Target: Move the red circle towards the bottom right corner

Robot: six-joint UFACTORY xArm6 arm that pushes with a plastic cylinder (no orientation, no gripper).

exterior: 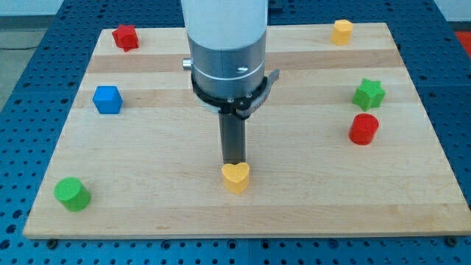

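The red circle stood on the wooden board near its right edge, well to the view's right of the yellow heart and somewhat higher in the view. It was a short round cylinder standing upright on its flat end, axis vertical, so it pointed no way in particular across the board.

My tip came down just above the yellow heart, at its upper edge; whether the two touched could not be told. The rod had no fingers to open or close.

Taking the yellow heart as the mark: the green star lay to the upper right, just above the red circle; a yellow block sat far to the upper right near the board's top edge; a blue cube lay to the upper left; a red block farther up and left; a green cylinder far left and slightly lower.

No writing could be read on any block.
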